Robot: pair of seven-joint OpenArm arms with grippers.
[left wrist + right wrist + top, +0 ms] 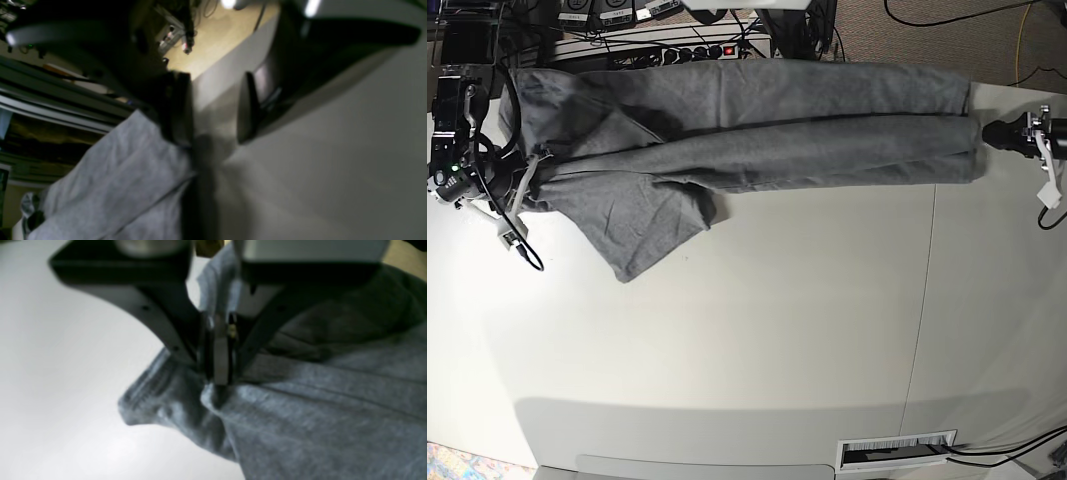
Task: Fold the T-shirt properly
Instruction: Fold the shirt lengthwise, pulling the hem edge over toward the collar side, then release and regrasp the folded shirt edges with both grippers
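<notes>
Across the far half of the pale bench (757,380) lies the plain heather-grey cotton T-shirt (757,130), its long axis running side to side. Right pincer (218,373) pinches one end, seemingly to keep the cloth stretched; left pincer (213,110) stands parted at the opposite end, empty.

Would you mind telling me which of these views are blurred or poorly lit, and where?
Left wrist view: dim and smeared, its open fingers dark against the plain heather-grey cotton T-shirt; bright glare spots at the top edge. Right wrist view: soft focus, the white table washed out. Base view: sharp, evenly lit, with a broad faint shadow low on the table.
</notes>
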